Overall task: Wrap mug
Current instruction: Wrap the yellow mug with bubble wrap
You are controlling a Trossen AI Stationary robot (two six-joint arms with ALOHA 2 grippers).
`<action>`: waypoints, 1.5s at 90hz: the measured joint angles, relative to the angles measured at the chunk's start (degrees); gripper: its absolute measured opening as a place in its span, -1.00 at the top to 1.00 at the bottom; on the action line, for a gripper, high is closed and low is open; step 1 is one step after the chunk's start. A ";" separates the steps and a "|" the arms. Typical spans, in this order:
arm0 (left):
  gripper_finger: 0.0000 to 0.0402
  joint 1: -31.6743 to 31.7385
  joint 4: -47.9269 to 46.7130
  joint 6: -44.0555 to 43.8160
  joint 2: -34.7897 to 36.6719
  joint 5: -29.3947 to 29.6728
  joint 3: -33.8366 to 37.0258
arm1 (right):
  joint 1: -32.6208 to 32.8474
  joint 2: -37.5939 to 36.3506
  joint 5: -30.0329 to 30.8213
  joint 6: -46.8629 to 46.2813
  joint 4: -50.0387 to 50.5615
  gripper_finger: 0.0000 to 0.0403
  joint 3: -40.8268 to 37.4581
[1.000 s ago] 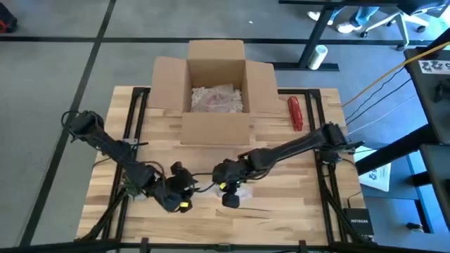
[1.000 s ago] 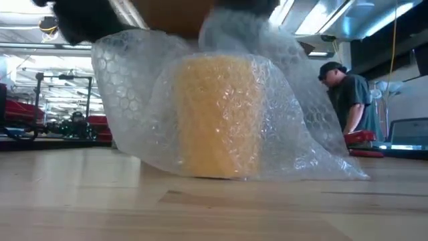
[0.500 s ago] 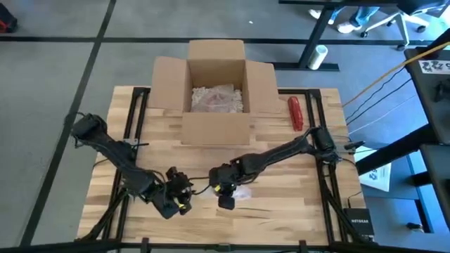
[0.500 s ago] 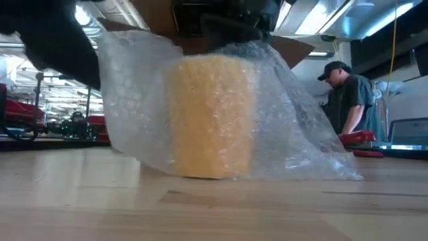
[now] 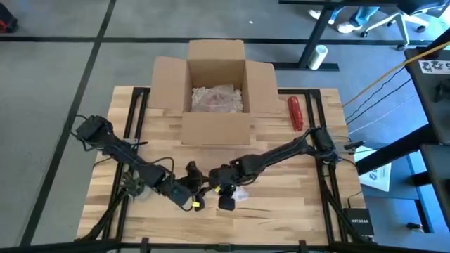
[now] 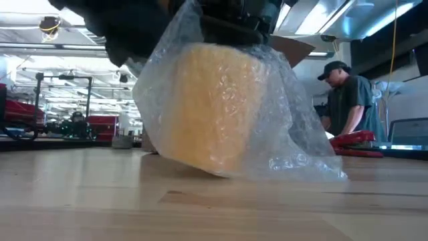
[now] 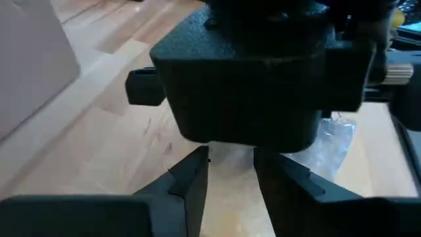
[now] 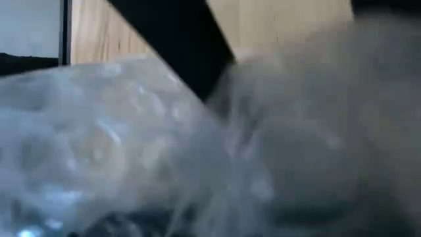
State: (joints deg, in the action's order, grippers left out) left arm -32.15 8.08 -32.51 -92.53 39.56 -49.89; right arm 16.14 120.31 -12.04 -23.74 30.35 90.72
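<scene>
High view, arms: left gripper [image 5: 191, 199] has slid in from the left until it sits just beside the right gripper [image 5: 225, 193], which hangs over the bundle on the table [image 5: 281, 211]; half a second ago the two were clearly apart.
High view, fingers: too dark and small to read on either arm; cannot tell from above.
High view, surroundings: open cardboard box [image 5: 216, 88] at the back with bubble-wrapped things inside, red tool [image 5: 294, 112] beside it.
Low view, mug: yellow mug [image 6: 210, 107] inside the bubble wrap [image 6: 301, 144] now leans, its left base edge raised off the wood, where a moment ago it stood flat.
Low view, wrap: the sheet on the left has been gathered up tight to the mug; a loose tail lies on the right.
Low view, meaning: I judge the left flap is being folded over, so the wrap is partly closed, not finished.
Low view, extra: the tilt shows only here; a person [image 6: 348, 100] stands in the room behind.
Left wrist view: own fingers [image 7: 191, 184] stand slightly apart with nothing between them, facing the other arm's dark housing.
Right wrist view: wrap pressed close against the lens, with a dark finger and some of the table showing; its grip cannot be told.
</scene>
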 joint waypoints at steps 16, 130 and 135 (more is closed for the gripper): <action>0.44 0.55 0.07 -0.26 -0.20 -2.22 -0.02 | 0.00 0.00 -0.69 0.23 -0.10 1.00 -0.02; 0.44 1.98 1.59 -1.53 -3.39 -4.43 0.00 | 1.57 -1.25 3.40 1.24 13.33 1.00 7.39; 0.44 1.98 1.81 -1.55 -3.39 -4.35 -0.02 | 1.57 -1.17 3.45 1.21 12.57 1.00 5.41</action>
State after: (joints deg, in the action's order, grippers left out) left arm -30.17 9.89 -34.06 -95.92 35.21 -49.91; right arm 17.72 119.14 -8.59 -22.52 42.93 96.13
